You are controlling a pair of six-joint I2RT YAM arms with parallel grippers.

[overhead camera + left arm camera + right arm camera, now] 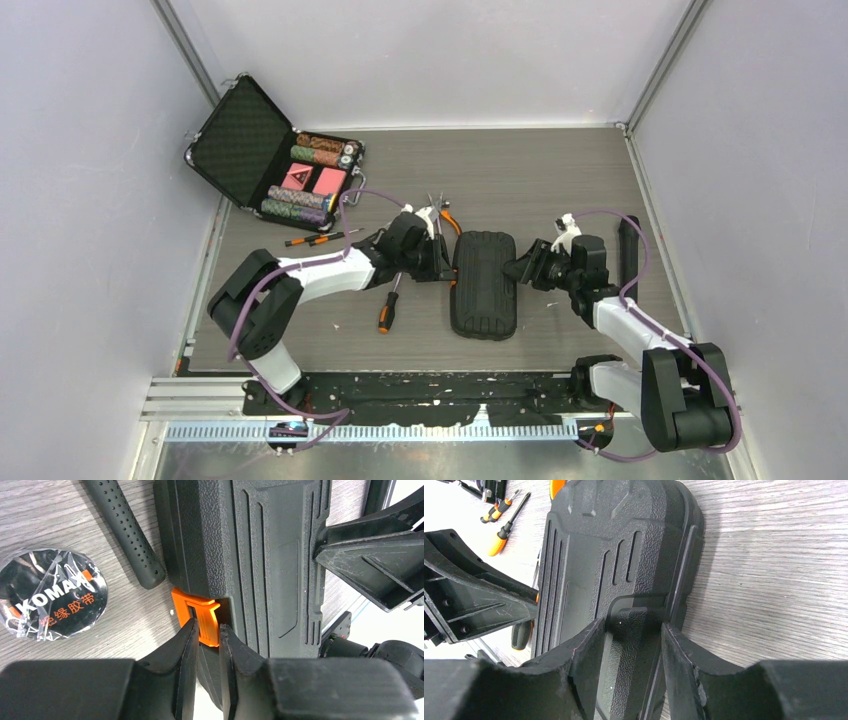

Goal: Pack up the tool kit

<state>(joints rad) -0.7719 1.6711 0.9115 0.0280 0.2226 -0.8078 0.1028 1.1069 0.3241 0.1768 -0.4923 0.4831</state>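
The tool kit (485,285) lies closed in the middle of the table, a black ribbed case (270,555) (614,545). On its left side is the orange latch (200,617). My left gripper (447,268) (207,627) is at that side, its jaws nearly together and pinching the lower end of the latch. My right gripper (522,268) (631,625) is at the case's right side. Its jaws straddle the rim and the raised hinge bump, one finger over the lid and one on the table side. An orange-and-black screwdriver (388,308) lies loose left of the case.
More screwdrivers (315,238) and orange-handled pliers (445,215) lie behind my left arm. A metal-edged black briefcase (280,160) of chips and red cards stands open at the back left. A wrapped tape roll (52,595) and a black perforated handle (125,535) lie beside the latch. A long black object (628,250) lies at the right.
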